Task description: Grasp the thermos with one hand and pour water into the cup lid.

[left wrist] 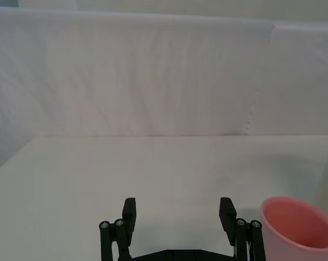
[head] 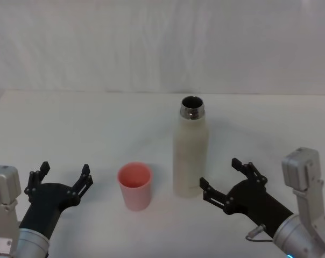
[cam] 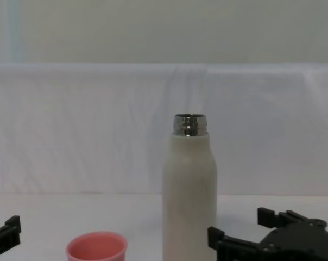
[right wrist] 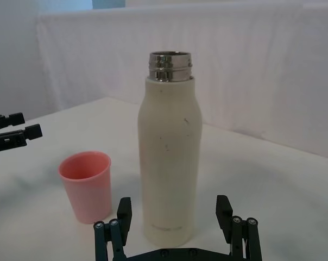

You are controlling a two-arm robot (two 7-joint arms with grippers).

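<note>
The thermos (head: 190, 153) stands upright on the white table (head: 98, 123), its steel neck uncapped, and the cup lid (head: 134, 185) stands just beside it on the robot's left, with nothing inside. The right gripper (head: 228, 180) moves near the thermos with fingers spread wide, not touching it. The left gripper (head: 59, 176) is also wide open, near the cup lid

Thermos (cam: 189, 190) base, cup lid (cam: 96, 247) bottom cut off, chest view.
</note>
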